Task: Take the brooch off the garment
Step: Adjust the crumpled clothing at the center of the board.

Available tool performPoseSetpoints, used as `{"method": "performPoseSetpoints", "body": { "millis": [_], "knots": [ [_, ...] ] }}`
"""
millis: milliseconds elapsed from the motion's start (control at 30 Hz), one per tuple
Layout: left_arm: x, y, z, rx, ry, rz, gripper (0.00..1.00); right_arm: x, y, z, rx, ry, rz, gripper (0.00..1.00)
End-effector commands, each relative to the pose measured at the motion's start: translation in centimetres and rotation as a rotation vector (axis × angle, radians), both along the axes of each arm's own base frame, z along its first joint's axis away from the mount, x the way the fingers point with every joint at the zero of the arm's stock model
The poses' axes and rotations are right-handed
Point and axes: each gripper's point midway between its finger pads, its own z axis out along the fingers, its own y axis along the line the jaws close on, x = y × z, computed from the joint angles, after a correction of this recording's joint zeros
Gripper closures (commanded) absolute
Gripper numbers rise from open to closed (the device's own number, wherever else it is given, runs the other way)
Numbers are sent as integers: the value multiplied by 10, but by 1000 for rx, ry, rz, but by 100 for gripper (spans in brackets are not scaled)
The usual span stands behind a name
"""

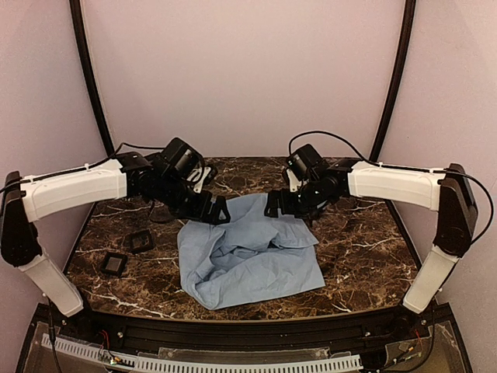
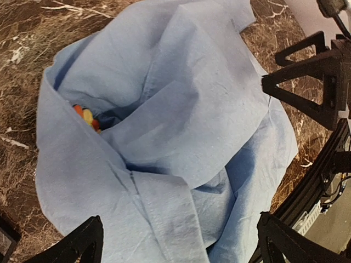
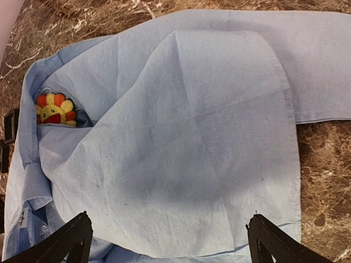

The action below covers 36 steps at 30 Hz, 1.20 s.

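One brooch (image 3: 55, 108): tucked deep in a pocket of folds toward the left side of the garment (image 1: 248, 260), only part of it showing past a cloth edge.
The garment: crumpled in the middle of the table (image 1: 357, 256); a broad flap lies right against the brooch.
Our left gripper (image 2: 178, 219): jaws wide apart, empty, hovering at the cloth's far left edge.
Our right gripper (image 3: 168, 219): jaws apart too, holding nothing, at the far right edge.
First risk: we judge a reach would pinch the flap along with the petals, since cloth crowds them.
Second risk: nothing pins the shirt, so a pull could drag the whole garment.
Third risk: nudged folds could slump and bury the brooch.
Black pads (image 1: 114, 264): left of the cloth, within reach of a careless left sweep.
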Motion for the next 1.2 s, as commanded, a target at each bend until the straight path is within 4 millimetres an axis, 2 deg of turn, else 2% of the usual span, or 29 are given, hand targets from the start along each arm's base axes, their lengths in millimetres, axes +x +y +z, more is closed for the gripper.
{"method": "performPoseSetpoints", "body": {
  "millis": [0,233,300,367,400,433,467,500,600,633,667,767,833,933,967,1000,1033,1067,1100,1133,1167],
  "knots": [
    [-11,-10,-9,146,-26,-89,0,1,23,-13,50,39,77,1],
    [-20,-1,-36,334,-6,-109,0,-3,30,-42,48,88,108,2],
    [-24,4,-45,381,8,-109,0,-2,33,-49,49,97,114,6],
    [-26,10,-52,426,20,-102,14,0,38,-54,53,108,124,15],
    [-25,13,-54,444,22,-93,28,0,41,-57,53,116,127,22],
    [-26,16,-55,456,25,-87,35,1,43,-58,56,118,129,27],
    [-26,18,-55,460,25,-79,47,1,46,-60,60,122,131,35],
    [-25,18,-54,459,22,-74,53,1,47,-61,59,123,130,47],
    [-22,22,-50,464,1,-41,86,5,46,-61,53,114,100,85],
    [-21,23,-47,461,-4,-26,91,8,45,-57,50,99,85,96],
    [-18,26,-46,470,-18,-11,97,12,41,-51,42,76,62,100],
    [-11,34,-27,457,-82,47,99,31,21,-13,-7,-41,-30,100],
    [-4,42,-8,439,-144,105,99,45,-2,26,-42,-137,-116,100],
    [11,55,23,350,-220,212,99,60,-48,84,-84,-269,-260,100],
    [15,64,34,303,-236,262,99,61,-65,106,-94,-318,-306,100],
    [21,62,46,235,-265,287,99,62,-81,127,-102,-368,-346,100],
    [21,73,56,181,-279,329,99,61,-94,145,-106,-417,-373,100],
    [27,68,67,99,-302,346,99,59,-105,161,-113,-463,-390,100],
    [27,80,67,48,-294,385,99,57,-115,173,-117,-496,-406,100],
    [29,72,74,-46,-291,377,99,56,-122,179,-124,-515,-415,100],
    [28,77,67,-88,-255,394,99,55,-127,181,-128,-520,-413,100]
  ]
}}
